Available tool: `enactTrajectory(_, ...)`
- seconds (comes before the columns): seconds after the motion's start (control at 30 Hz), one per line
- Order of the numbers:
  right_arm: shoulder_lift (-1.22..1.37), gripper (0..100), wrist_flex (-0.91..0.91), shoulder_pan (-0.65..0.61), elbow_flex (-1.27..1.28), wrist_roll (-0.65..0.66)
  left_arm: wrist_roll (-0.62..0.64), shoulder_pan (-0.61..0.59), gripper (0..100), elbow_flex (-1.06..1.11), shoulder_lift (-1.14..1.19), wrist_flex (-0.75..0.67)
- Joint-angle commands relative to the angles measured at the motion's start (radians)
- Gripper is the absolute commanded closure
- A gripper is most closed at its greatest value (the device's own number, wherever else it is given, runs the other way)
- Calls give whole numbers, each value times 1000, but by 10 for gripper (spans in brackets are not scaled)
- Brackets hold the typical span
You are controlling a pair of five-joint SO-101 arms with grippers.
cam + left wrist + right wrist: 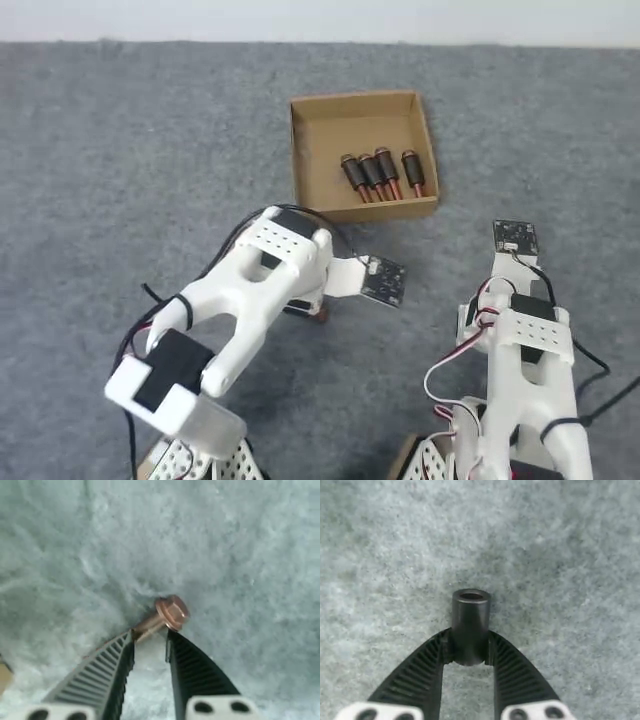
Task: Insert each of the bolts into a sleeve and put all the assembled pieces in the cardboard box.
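A copper bolt (172,612) with a hex head lies on the grey carpet. Its shaft runs slantwise under one of the fingertips (126,647) of my left gripper (150,637), which stands open by a narrow gap just over it. From above, a bit of the bolt (320,314) peeks out beneath the left arm (265,275), in front of the cardboard box (300,150). My right gripper (469,647) is shut on a black sleeve (470,622), held over the carpet with its bore facing up toward the camera. Several assembled pieces (378,173) lie in the box.
The right arm (525,345) stands at the right front, apart from the left arm. Grey carpet (120,160) spreads wide to the left and right of the box. A pale wall edge runs along the far side.
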Motion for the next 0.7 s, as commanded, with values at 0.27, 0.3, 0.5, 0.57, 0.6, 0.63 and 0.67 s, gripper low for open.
enactTrajectory(0.27, -42, 991, -10, -18, -8, 23, 109, 95, 900, -2, -11, -48)
enactTrajectory(0.3, -42, 991, -10, -18, -8, 23, 140, 95, 904, 1, -11, -60)
enactTrajectory(0.5, -42, 991, -10, -18, -8, 25, 382, 95, 969, 4, -9, -109)
enactTrajectory(0.57, -42, 991, -10, -18, -8, 25, 473, 95, 969, 4, -9, -117)
enactTrajectory(0.6, -42, 991, -12, -18, -8, 25, 526, 95, 969, -1, -9, -117)
enactTrajectory(0.63, -41, 991, -12, -18, -8, 25, 580, 95, 969, -4, -11, -120)
enactTrajectory(0.67, -41, 991, -12, -18, -8, 23, 643, 95, 969, -4, -11, -124)
